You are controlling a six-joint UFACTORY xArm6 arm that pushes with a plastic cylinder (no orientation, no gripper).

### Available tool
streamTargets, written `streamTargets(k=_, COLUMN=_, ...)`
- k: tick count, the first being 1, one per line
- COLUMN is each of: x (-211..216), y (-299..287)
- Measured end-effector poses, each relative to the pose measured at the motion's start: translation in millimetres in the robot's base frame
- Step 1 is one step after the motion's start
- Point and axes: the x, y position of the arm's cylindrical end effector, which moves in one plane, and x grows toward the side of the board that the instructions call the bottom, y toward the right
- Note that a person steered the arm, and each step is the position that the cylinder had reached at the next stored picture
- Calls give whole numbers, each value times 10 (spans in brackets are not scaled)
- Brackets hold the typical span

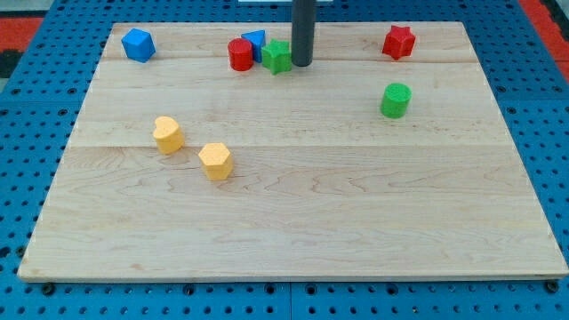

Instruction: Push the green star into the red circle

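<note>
The green star (276, 57) lies near the view's top, a little left of centre, touching or nearly touching the red circle (240, 54) on its left. A blue triangle-like block (256, 39) sits just behind the two. My tip (302, 64) stands right beside the green star, at its right edge, with the dark rod rising out of the view's top.
A blue block (138, 44) is at the top left. A red star (399, 42) is at the top right, with a green cylinder (396, 100) below it. Two yellow blocks (167, 134) (216, 161) lie at the left of centre. The wooden board (311, 231) rests on a blue pegboard.
</note>
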Motion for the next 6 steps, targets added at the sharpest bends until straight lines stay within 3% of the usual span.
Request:
streamTargets(k=1, x=-168, y=354)
streamTargets(k=2, x=-338, y=30)
streamTargets(k=3, x=-28, y=-356)
streamTargets(k=4, x=677, y=-597)
streamTargets(k=5, x=842, y=-728)
streamTargets(k=6, x=673, y=-1616)
